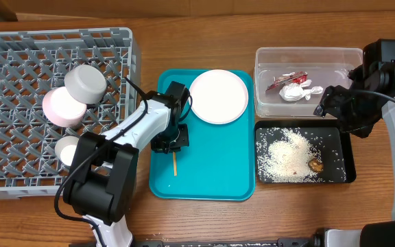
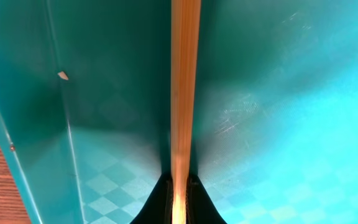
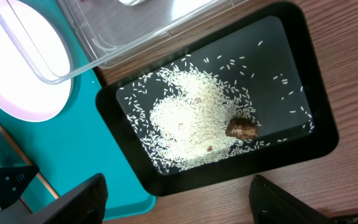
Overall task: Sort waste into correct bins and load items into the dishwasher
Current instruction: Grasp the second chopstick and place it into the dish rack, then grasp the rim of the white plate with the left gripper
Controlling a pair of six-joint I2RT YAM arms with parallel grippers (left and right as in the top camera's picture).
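Observation:
My left gripper (image 1: 171, 142) is down on the teal tray (image 1: 204, 178) and shut on a thin wooden chopstick (image 1: 175, 165). In the left wrist view the chopstick (image 2: 185, 87) runs straight out from between the jaws (image 2: 182, 202). The round white plate (image 1: 218, 96) lies on the teal tray's far right. The grey bowl (image 1: 86, 83), pink bowl (image 1: 63, 107) and white cup (image 1: 68, 150) sit in the grey dish rack (image 1: 19, 62). My right gripper (image 1: 328, 103) is open and empty, held above the black tray (image 3: 316, 93) of rice (image 3: 191, 118) and a brown lump (image 3: 242, 128).
The clear tub (image 1: 307, 55) behind the black tray (image 1: 350, 161) holds the red wrapper (image 1: 282, 81) and white tissue (image 1: 299, 91). A small pale crumb (image 2: 63, 76) lies on the teal tray (image 2: 291, 124). The tub's corner (image 3: 98, 43) overhangs the plate (image 3: 23, 68) in the right wrist view.

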